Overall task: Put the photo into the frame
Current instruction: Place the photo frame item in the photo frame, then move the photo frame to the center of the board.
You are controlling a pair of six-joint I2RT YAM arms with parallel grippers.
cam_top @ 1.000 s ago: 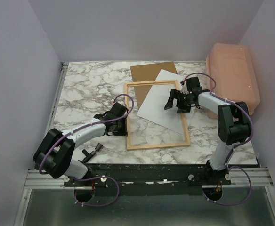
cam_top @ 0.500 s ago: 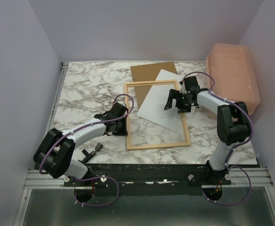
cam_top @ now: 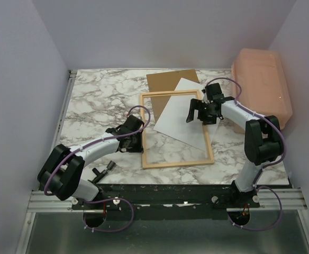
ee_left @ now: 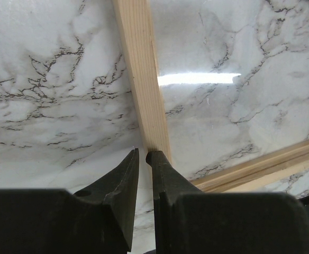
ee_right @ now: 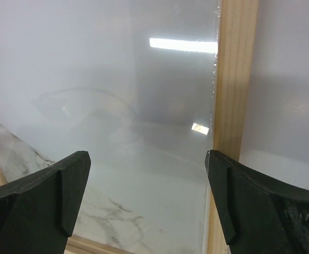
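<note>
The frame (cam_top: 178, 161) of light wood lies flat on the marble table. The photo (cam_top: 178, 119) lies white side up and askew at the frame's far right corner, and the right rail (ee_right: 236, 79) crosses over it. Through the pane the photo (ee_right: 91, 63) shows as a plain white sheet. My right gripper (cam_top: 199, 117) hangs open above the photo, by that rail, with nothing between its wide-apart fingers (ee_right: 146, 156). My left gripper (cam_top: 137, 143) is shut to a thin slit; its tips (ee_left: 143, 153) rest at the outer edge of the frame's left rail (ee_left: 141, 69).
A brown backing board (cam_top: 167, 79) lies behind the frame, partly under the photo. A pink plastic box (cam_top: 263, 92) stands at the far right, close to the right arm. Grey walls close in the table on three sides.
The right gripper has drifted a little toward the back of the table and its jaws have widened slightly. The left arm, frame and photo have not moved.
</note>
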